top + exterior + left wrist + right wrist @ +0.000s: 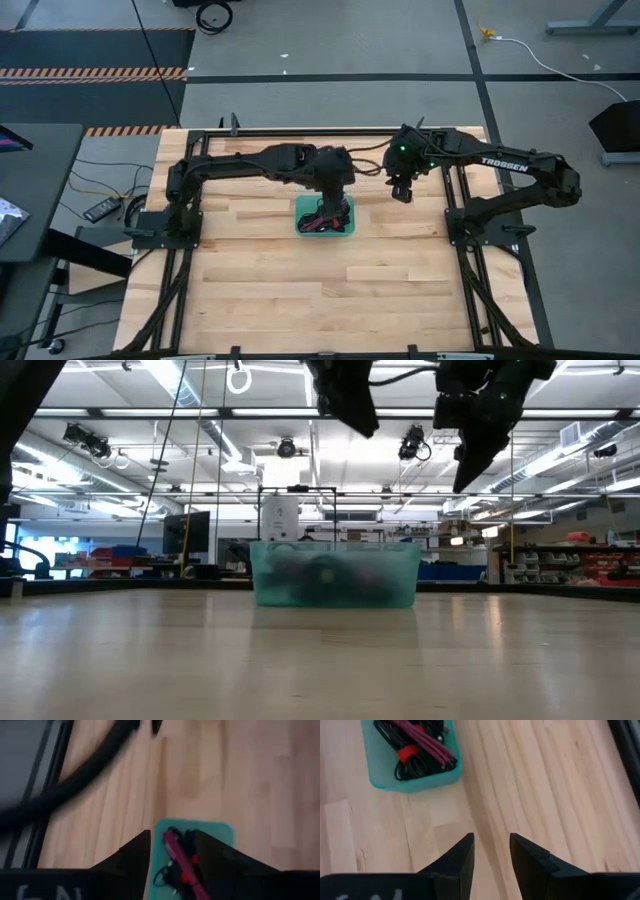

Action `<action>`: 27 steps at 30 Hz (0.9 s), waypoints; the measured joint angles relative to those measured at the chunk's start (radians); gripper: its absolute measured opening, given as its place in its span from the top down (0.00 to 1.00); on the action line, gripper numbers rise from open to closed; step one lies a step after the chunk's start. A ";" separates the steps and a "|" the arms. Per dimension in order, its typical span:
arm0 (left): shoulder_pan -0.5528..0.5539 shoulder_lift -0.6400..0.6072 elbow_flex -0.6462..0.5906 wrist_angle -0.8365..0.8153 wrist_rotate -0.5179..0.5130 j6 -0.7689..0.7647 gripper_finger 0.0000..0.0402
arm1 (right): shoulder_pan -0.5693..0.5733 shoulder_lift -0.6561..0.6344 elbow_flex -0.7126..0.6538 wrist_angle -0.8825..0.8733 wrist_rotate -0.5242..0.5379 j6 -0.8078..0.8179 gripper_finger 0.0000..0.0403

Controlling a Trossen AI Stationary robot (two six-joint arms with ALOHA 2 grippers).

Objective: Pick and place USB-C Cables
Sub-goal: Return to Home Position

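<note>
The teal tray [300, 228] stands near the table's middle. Several coiled USB-C cables [415, 750] lie in it: black bundles, red ties, and a maroon-purple one [176, 851] on top. My left gripper [172, 840] hangs open well above the tray, touching nothing; the low view shows it [352, 405] high over the tray [335, 575]. My right gripper [491, 840] is open and empty, raised over bare wood to the tray's right [402, 190], also seen high up in the low view [478, 445].
Bare wooden tabletop [330, 290] spreads on the near side of the tray. Black frame rails [462, 250] run along the table's left and right sides, by the arm bases. A thick black hose [75, 785] crosses the left wrist view.
</note>
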 joint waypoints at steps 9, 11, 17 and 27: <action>0.085 -0.027 0.000 0.288 0.326 0.070 0.68 | 0.049 -0.102 0.000 0.137 -0.100 -0.022 0.68; 0.096 -0.029 0.000 0.348 0.401 0.071 0.70 | 0.062 -0.147 0.000 0.148 -0.110 -0.021 0.68; 0.090 -0.021 0.000 0.513 0.417 0.036 0.71 | 0.092 -0.310 -0.061 0.182 -0.105 0.053 0.68; 0.050 -0.017 -0.001 0.655 0.343 0.012 0.71 | 0.096 -0.543 -0.149 0.276 -0.069 0.154 0.68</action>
